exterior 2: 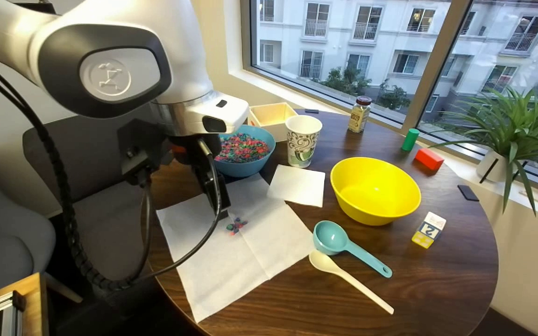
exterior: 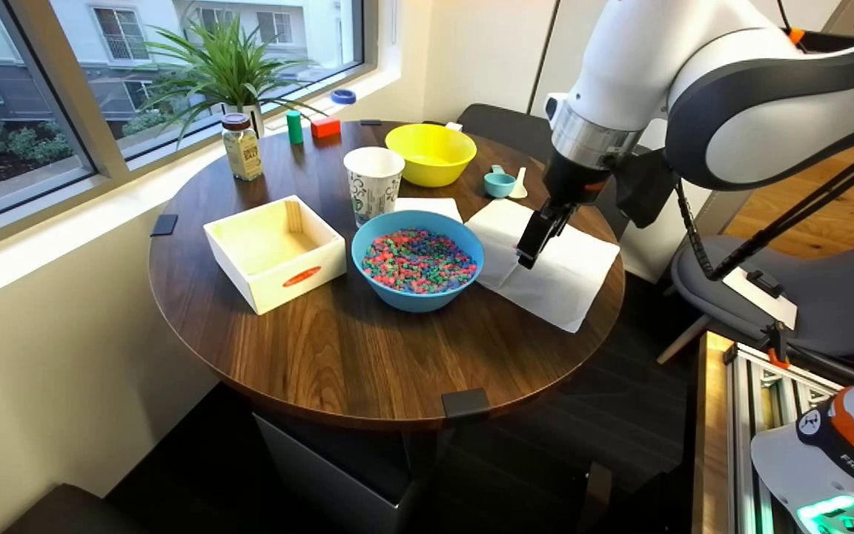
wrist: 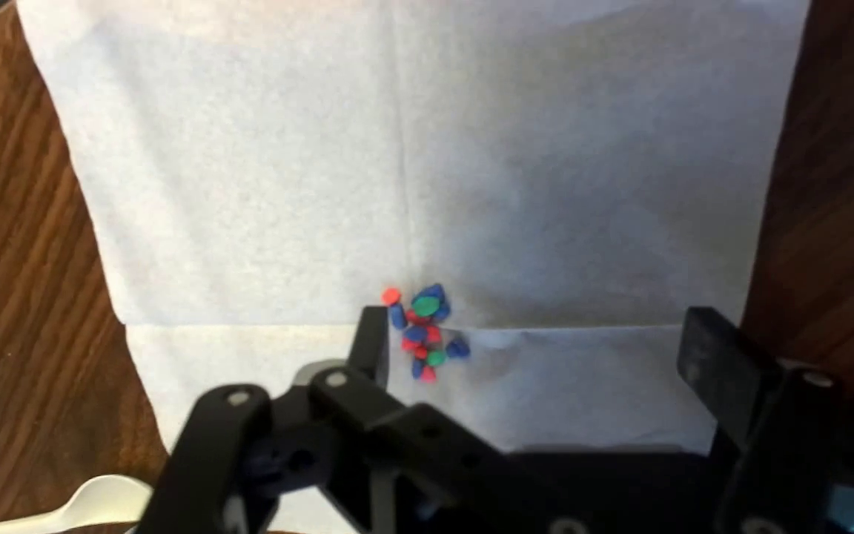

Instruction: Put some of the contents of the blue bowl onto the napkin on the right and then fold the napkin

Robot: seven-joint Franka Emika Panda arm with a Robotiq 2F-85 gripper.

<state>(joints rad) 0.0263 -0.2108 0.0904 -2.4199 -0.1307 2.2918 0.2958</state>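
Large napkin [wrist: 249,185], thin, white and four-sided, spread flat on a round table [exterior: 301,356] of dark, grained wood; its creases meet near its middle, and one corner lies close to the table's edge. Where the creases meet rests a small cluster [wrist: 416,334] of red, blue and green bits, more than ten in number, two of them green. The blue bowl [exterior: 419,302], light in colour and flared toward its rim, stands well in from the table's edge, just beside an edge of the large napkin; whether the two touch cannot be told. Its contents [exterior: 419,263], a broad heap of pink, blue and green bits, are too many to count. The single gripper [wrist: 543,352] points downward over the large napkin, its fingers [wrist: 371,348] spread wide; in the wrist view the cluster appears between them, near one fingertip. On the table, one of each: yellow bowl [exterior 2: 374,186], paper cup [exterior: 375,185], open box [exterior: 271,291], lidded jar [exterior 2: 358,116], green cylinder [exterior 2: 410,140], red block [exterior 2: 429,159], turquoise scoop [exterior 2: 331,238] and cream spoon [exterior 2: 350,280]. A smaller napkin [exterior 2: 297,185], the second counted, touches an edge of the large one. Near the yellow bowl lies a numbered block [exterior 2: 429,229], one piece or several being unclear.
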